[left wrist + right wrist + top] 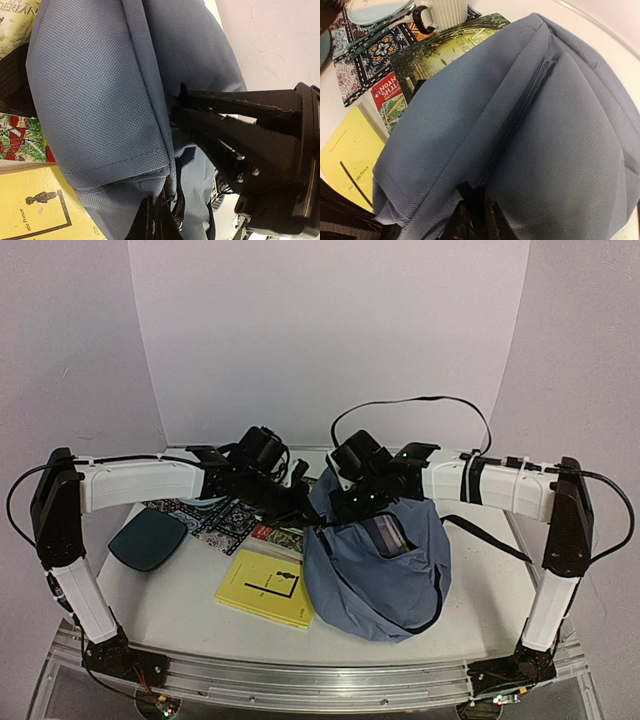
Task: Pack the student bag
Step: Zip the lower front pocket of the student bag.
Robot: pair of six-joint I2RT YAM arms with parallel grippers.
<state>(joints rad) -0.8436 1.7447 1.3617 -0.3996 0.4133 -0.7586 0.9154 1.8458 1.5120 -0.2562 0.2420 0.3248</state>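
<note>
The student bag is a soft blue-grey backpack standing at the centre right of the table, its top opening gaping. My left gripper is shut on the bag's zipper edge at its upper left; in the left wrist view the fingertips pinch the fabric next to a dark zipper tape. My right gripper is shut on the bag's top seam; in the right wrist view its fingertips clamp a fold of the fabric. Both hold the top of the bag up.
A yellow book lies flat left of the bag. A red-and-green book and a dark green book lie partly under it. Behind are a patterned mat, a white mug and a dark teal tray.
</note>
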